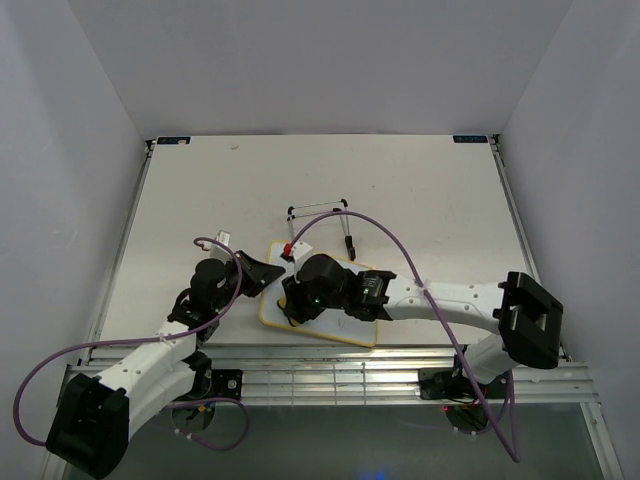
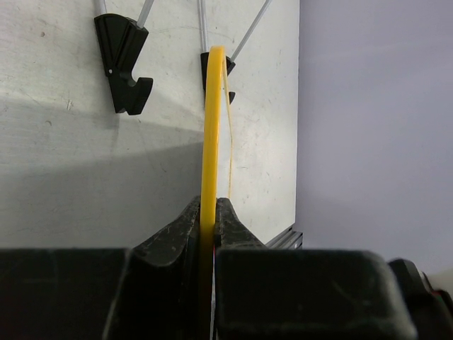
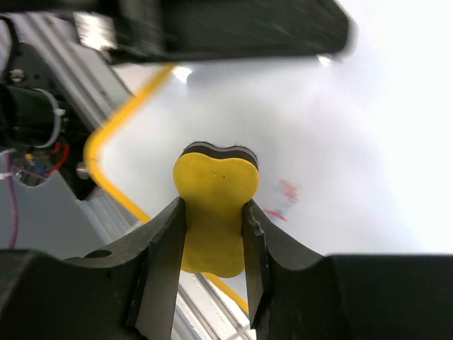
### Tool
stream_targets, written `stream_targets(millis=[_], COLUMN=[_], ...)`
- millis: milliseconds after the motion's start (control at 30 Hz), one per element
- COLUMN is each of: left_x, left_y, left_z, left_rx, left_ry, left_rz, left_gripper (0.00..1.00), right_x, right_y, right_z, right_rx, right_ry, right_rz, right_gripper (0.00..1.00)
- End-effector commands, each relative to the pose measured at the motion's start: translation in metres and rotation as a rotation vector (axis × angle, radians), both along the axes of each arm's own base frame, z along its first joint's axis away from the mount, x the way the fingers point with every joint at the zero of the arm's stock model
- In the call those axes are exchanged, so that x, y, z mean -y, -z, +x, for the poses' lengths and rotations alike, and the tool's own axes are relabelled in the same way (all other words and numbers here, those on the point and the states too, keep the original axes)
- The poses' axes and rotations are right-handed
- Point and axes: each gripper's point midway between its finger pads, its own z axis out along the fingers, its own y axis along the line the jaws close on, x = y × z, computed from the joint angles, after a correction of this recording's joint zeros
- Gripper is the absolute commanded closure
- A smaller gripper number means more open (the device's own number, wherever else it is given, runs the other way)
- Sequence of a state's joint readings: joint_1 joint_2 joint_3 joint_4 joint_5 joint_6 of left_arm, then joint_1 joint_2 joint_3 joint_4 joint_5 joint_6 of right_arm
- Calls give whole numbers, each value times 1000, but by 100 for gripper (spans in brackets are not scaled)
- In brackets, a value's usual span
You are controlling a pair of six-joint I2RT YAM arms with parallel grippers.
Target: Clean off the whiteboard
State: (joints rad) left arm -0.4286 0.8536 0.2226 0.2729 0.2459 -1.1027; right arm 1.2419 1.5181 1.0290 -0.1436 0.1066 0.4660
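pinching the whiteboard [image 1: 345, 328] by its thin yellow frame, the left end effector [image 2: 209, 223] is closed tight on the board's left edge. it holds the board tilted above the tabletop [image 1: 200, 190], just in front of the black wire stand [image 1: 320, 212]. the right end effector [image 3: 212, 237] is clamped on a yellow eraser [image 3: 212, 205], dark felt face turned toward the white surface. from above it sits over the board's left part, close to the other arm's grip.

what the next stroke turns on is a small red smear [image 3: 287, 195], the only writing i can find. in the right wrist view it lies just to the right of the eraser, on the side away from the frame's rounded corner (so further into the board, not toward its rim). the view is blurred, so whether the felt is touching the surface is unclear.

my read is that the wiping is nearly done. the right arm is the one placed for it, and a short sideways pass toward that smear looks called for, with the left arm holding the frame against the push.
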Motion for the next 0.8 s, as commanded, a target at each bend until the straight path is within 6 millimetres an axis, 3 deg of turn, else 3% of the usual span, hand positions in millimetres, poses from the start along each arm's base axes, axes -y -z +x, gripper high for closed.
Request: stream_targets(millis=[0, 67, 200, 333, 467, 633, 667, 733, 767], left_x=[11, 11, 10, 9, 9, 9, 8, 8, 8], left_y=[-36, -35, -35, -34, -33, -33, -34, -34, -34], left_z=[0, 0, -1, -1, -1, -2, -2, -3, -3], left_rx=[99, 97, 98, 99, 94, 96, 98, 99, 102], left_ry=[39, 41, 41, 35, 31, 34, 32, 31, 31], left_rz=[-68, -68, -67, -67, -69, -70, -71, -69, -71], left_gripper=[100, 100, 100, 100, 100, 100, 100, 100, 100], right_x=[83, 92, 119, 124, 98, 46, 31, 17, 7], right_y=[83, 87, 105, 104, 80, 29, 10, 4, -9], right_z=[3, 10, 6, 7, 9, 15, 18, 16, 18], right_rx=[-57, -80, -146, -149, -145, -102, -77, -84, -73], right_ry=[91, 117, 142, 154, 110, 10, -13, -57, -74], right_rz=[-329, -304, -294, -283, -172, -10, 30, 44, 71], right_gripper=[76, 75, 76, 75, 75, 75, 75, 75, 75])
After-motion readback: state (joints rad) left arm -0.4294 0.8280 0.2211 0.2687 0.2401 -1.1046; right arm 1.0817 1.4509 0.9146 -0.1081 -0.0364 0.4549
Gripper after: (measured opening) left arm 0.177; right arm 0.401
